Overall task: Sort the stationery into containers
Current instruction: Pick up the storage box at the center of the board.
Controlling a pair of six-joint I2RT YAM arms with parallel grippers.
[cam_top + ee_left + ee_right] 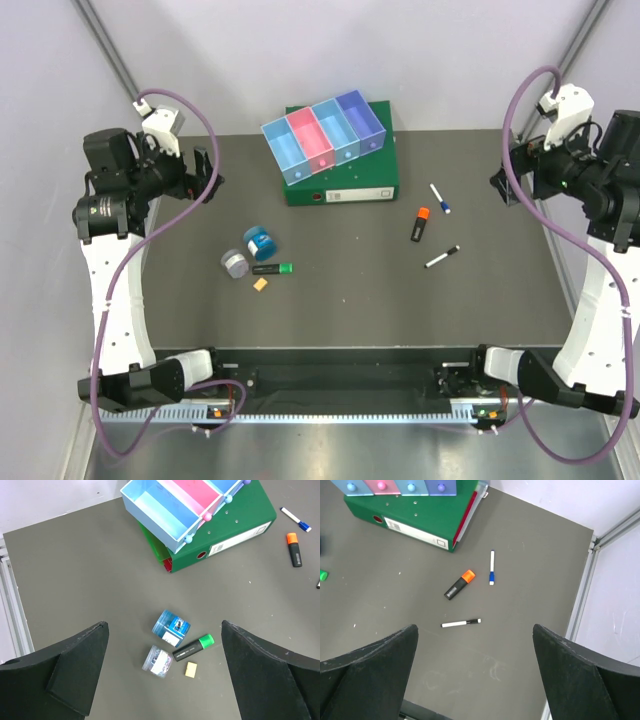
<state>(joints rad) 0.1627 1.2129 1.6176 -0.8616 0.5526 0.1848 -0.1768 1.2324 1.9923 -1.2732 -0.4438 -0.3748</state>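
Block (260, 284) nr green highlighter (272, 268) (cap rt)

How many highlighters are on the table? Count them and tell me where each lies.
2. The orange-capped highlighter lies off the green binder's near right corner. The green-capped highlighter lies just in front of the blue tin. None seems hidden.

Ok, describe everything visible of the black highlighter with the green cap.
The black plastic highlighter with the green cap lies flat on the dark grey table, capped, pale print on its barrel. Its black end points between the blue round tin and the clear grey round tin, close to both; contact cannot be told. The small orange block lies near, apart. Nothing grips it.
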